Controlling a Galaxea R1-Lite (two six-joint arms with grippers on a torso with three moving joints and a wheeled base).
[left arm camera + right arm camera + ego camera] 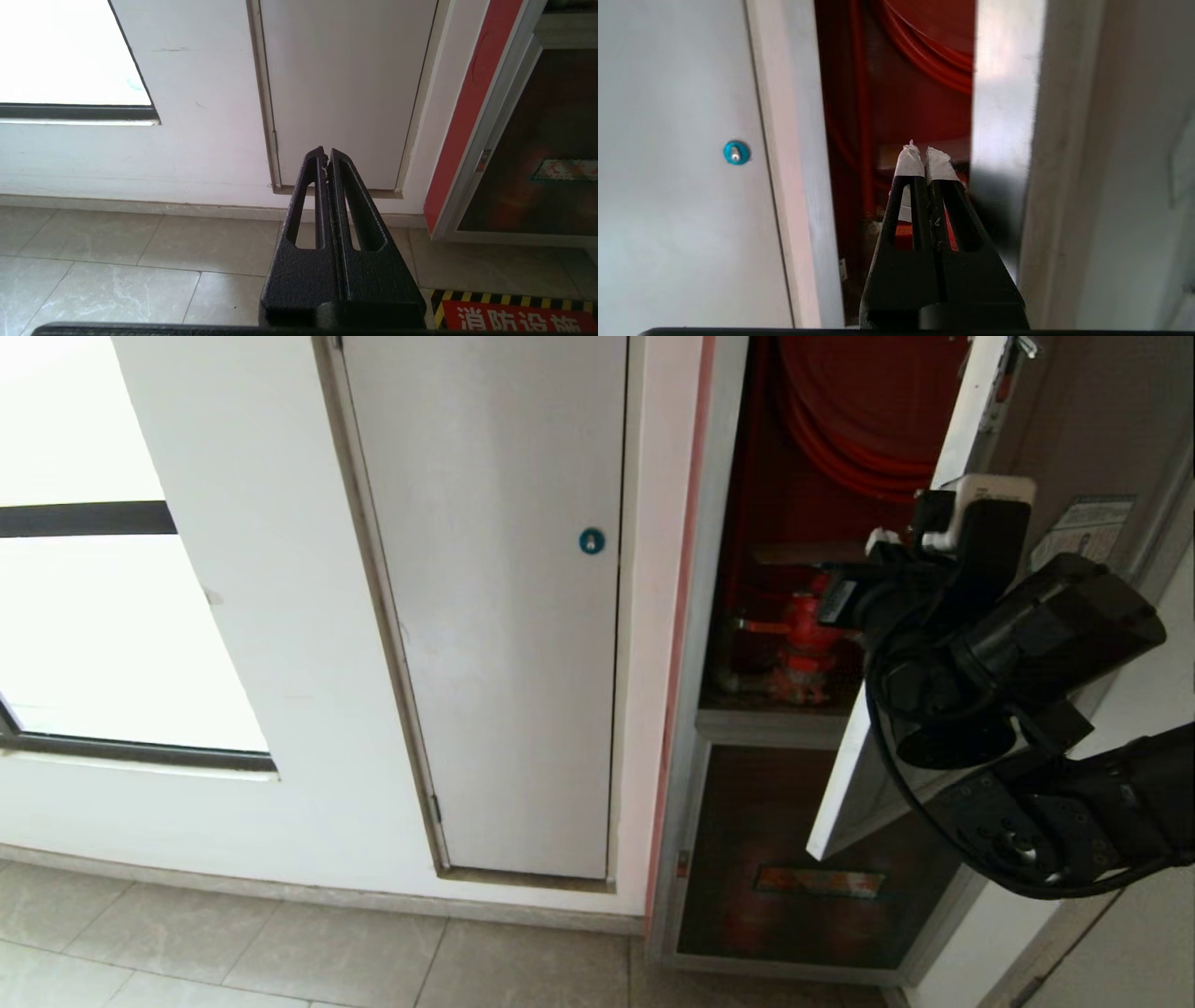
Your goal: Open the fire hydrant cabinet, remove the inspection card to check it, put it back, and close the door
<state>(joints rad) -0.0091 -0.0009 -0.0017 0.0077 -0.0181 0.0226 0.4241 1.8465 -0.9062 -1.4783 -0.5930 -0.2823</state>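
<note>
The fire hydrant cabinet (695,663) stands partly open, showing a red hose reel (868,411) and a red valve (803,644). Its door (854,784) is swung outward on the right, with its silver edge (1004,93) facing me. My right gripper (876,539) is shut and empty, its taped tips (924,156) pointing into the gap between frame and door edge. A flat beige strip, which may be the inspection card (794,553), lies across the top of the valve. My left gripper (326,154) hangs low near the floor, shut and empty.
A white panel door with a blue round lock (591,540) sits left of the cabinet. A smaller dark-glass door (775,859) below it is closed. There is a bright window (93,616) at far left, a tiled floor (280,952) below, and a striped floor marking (514,312).
</note>
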